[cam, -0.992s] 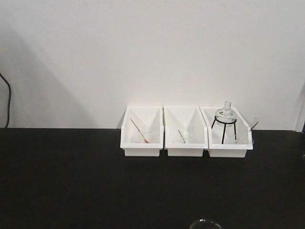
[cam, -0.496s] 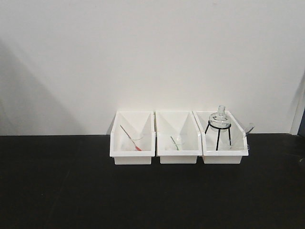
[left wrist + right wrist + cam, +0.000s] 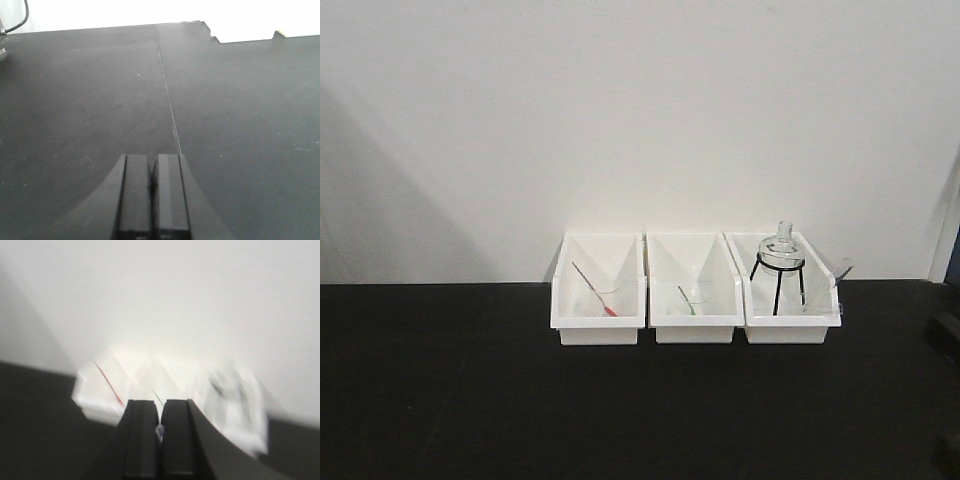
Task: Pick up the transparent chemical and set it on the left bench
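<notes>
The transparent chemical shows in no current view. The left bench (image 3: 470,400) is a wide matte black worktop against a plain white wall; it fills the left wrist view (image 3: 240,125) too. My left gripper (image 3: 152,156) hovers over bare worktop, shut with nothing in it. My right gripper (image 3: 160,401) is shut and points at the blurred white bins. A small pale glint sits in the slit between its fingers (image 3: 142,435); what it is cannot be told.
Three white bins (image 3: 598,325) (image 3: 692,328) (image 3: 790,328) stand in a row at the wall. The right one holds a round glass flask on a black tripod (image 3: 781,250). Dark robot parts (image 3: 946,330) show at the right edge. A seam (image 3: 167,95) crosses the worktop.
A glass rim at the bottom edge one second ago has left the front view as the view shifted. Dark parts have since appeared at the right edge. The bins have not moved since half a second ago.
</notes>
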